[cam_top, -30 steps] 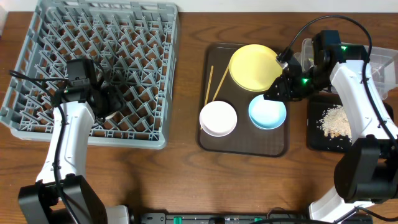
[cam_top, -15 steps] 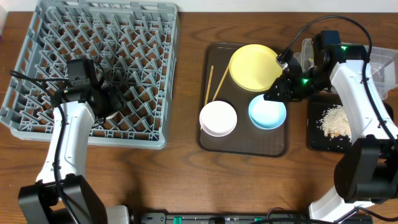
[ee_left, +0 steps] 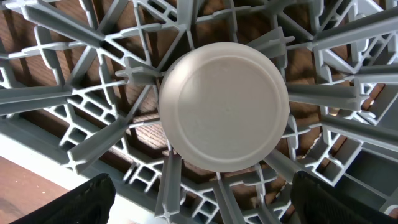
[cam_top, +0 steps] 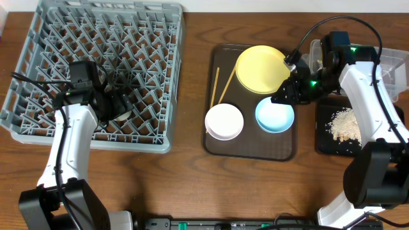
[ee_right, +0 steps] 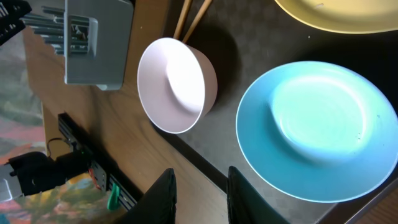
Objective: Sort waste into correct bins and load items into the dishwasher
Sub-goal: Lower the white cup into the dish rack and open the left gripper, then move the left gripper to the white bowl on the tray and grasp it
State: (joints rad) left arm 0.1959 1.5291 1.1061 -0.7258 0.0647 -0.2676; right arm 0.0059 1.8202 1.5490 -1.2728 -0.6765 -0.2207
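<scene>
Nearest the arms' bases, the wooden counter is carrying everything. On the left, the left tool is hanging over the near part of the grey dish rack. Its fingers are standing wide apart and clamping nothing. Directly below it, the small white cup is sitting upside down on the lattice. It is touching neither finger, and upright pegs are hemming it in on every side. From overhead, the left arm and tool are covering most of the cup, so only a pale sliver is showing.

On the right, the right tool is hovering above the dark brown serving tray. Its fingers are only a narrow gap apart, with nothing between them. Nearest on that tray, the white bowl and the light blue bowl are sitting side by side. Farther back, the two chopsticks are lying just beside the yellow plate.

The right arm is crossing over the black tray, where the beige crumbs are heaped. It is also hiding part of the clear tub at the far right.

Compared with a second ago, the left tool's fingers are standing wider and farther from the cup, which is staying at the same spot in the rack. The right arm, bowls, plate and chopsticks are showing no shift.
</scene>
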